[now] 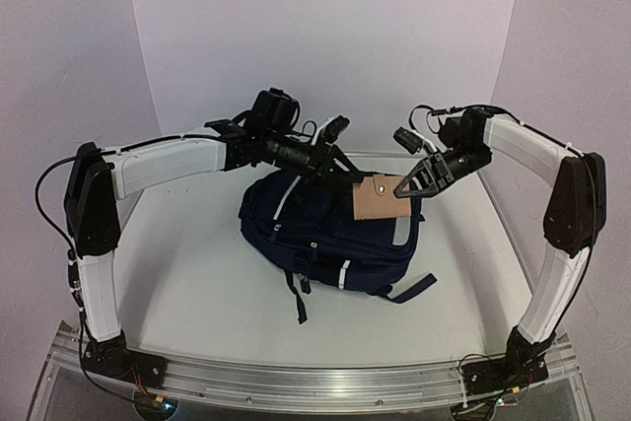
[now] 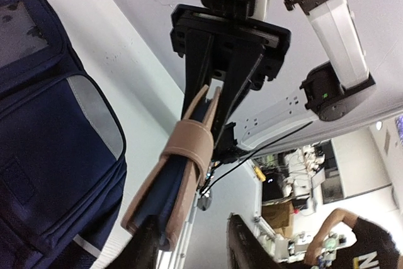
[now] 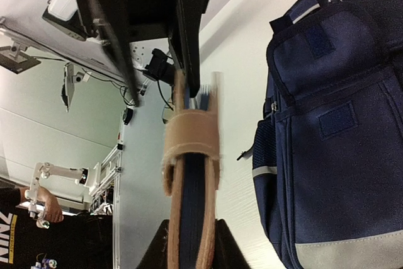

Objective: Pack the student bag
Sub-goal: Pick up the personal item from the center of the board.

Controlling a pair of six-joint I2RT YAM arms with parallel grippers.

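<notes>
Both arms reach inward, wrists facing each other. The right gripper (image 3: 191, 250) pinches a tan case (image 3: 189, 137); the left gripper (image 2: 195, 244) stands parted.

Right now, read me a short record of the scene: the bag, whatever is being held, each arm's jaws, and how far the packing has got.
student bag: navy, lying mid-table on the white table
tan case: off the table, over the bag's far right part in the top view
right gripper: jaws closed on the case
left gripper: jaws apart, gap beside the case
packing: case not yet in the bag
</notes>
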